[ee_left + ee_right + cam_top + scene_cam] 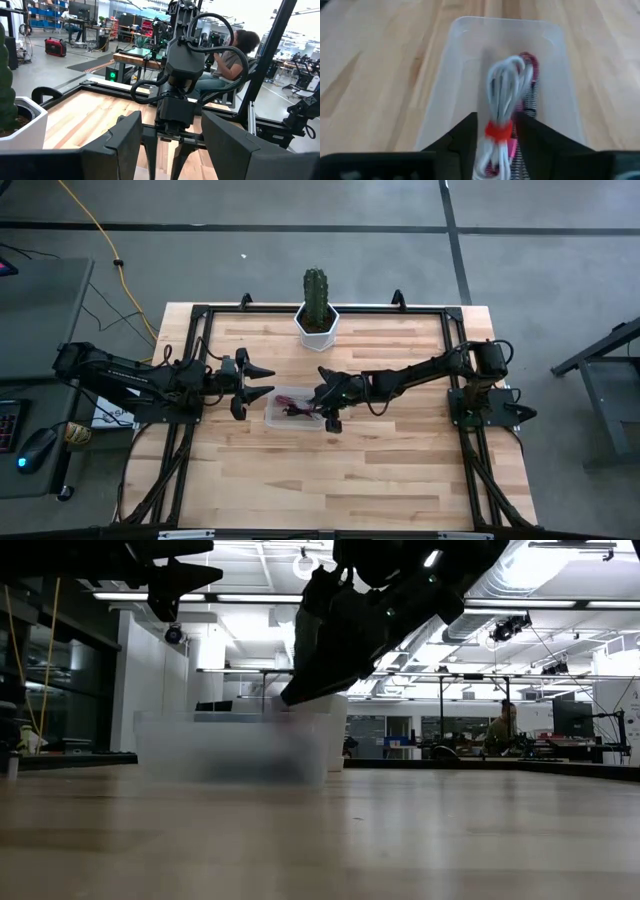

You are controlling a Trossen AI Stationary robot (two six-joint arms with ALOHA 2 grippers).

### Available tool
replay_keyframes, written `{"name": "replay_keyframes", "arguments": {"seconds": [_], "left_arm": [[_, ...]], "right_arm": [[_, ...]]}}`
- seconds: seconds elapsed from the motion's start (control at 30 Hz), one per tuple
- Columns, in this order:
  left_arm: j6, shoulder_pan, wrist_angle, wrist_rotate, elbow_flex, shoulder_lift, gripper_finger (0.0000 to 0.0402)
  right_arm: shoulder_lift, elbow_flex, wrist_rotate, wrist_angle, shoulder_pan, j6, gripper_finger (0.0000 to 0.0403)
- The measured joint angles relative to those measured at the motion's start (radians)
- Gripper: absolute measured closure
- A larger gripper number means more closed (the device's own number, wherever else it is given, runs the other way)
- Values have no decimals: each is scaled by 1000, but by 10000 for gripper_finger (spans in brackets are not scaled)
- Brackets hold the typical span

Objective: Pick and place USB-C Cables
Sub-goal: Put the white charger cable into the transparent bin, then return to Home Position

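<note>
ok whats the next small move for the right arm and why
Probably open the jaws fully and lift straight up. The right gripper is over the clear bin with the whitish cable bundle between its jaws, hanging inside the bin's walls above a dark red cable, so it looks ready to drop. The left gripper waits open beside the bin.

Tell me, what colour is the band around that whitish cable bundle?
Red band on the whitish cable bundle, clearest in the right wrist view.

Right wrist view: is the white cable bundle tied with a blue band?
No; the white cable bundle carries a red band, between the right gripper's fingers over the clear bin.
</note>
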Motion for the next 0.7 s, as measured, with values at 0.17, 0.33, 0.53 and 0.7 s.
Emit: {"name": "replay_keyframes", "arguments": {"seconds": [0.17,0.33,0.53,0.7], "left_arm": [[0,0,0,0,0,0,213],[0,0,0,0,0,0,213],[0,0,0,0,0,0,213],[0,0,0,0,0,0,213]], "right_arm": [[0,0,16,10,7,12,222],[0,0,19,14,7,18,177],[0,0,19,15,7,18,151],[0,0,19,15,7,18,150]]}}
